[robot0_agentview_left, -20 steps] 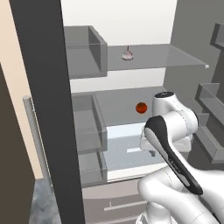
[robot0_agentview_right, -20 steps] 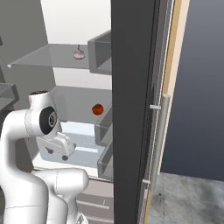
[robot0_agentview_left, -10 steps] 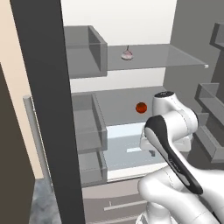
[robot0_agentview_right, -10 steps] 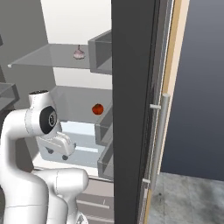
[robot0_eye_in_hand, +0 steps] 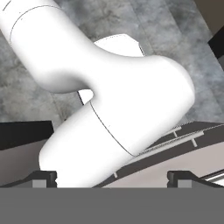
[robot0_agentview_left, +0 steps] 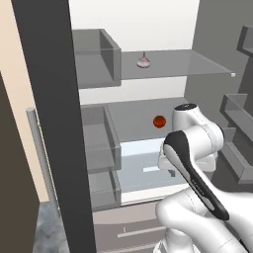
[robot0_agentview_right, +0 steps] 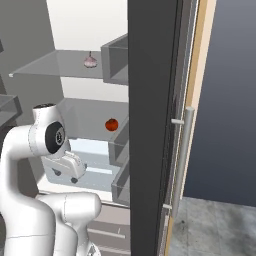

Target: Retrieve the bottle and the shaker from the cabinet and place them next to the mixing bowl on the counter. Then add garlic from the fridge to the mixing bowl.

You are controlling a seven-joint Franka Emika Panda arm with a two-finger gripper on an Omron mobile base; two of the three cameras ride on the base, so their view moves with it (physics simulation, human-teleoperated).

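**Robot arm folded in front of the open fridge, garlic on the top shelf**

The fridge (robot0_agentview_left: 54, 99) stands open, its dark grey door edge rising tall in both base views. Inside, a clear glass upper shelf (robot0_agentview_left: 197, 62) carries a single pale pinkish garlic bulb (robot0_agentview_left: 143, 61), sitting upright near the middle of the shelf; from the right side the garlic (robot0_agentview_right: 90, 61) shows just left of a grey door bin (robot0_agentview_right: 116, 60). On the shelf below, a small round red fruit, likely a tomato (robot0_agentview_left: 159, 121), rests around the middle, well apart from the garlic. Beneath it lies a pale blue-white drawer (robot0_agentview_left: 141, 163).

The white arm bends low in front of the drawer, with its hand pointing downward near the drawer front. The tool (robot0_eye_in_hand: 112, 177) shows in the hand view as two small dark fingertips (robot0_eye_in_hand: 41, 177) set far apart at the bottom edge, so it is open and holds nothing. That view looks down at the grey mottled floor (robot0_eye_in_hand: 26, 96) and the robot's base.

A metal bar handle (robot0_agentview_right: 181, 160) runs up a door edge at the right. No writing, brand or label can be read anywhere.
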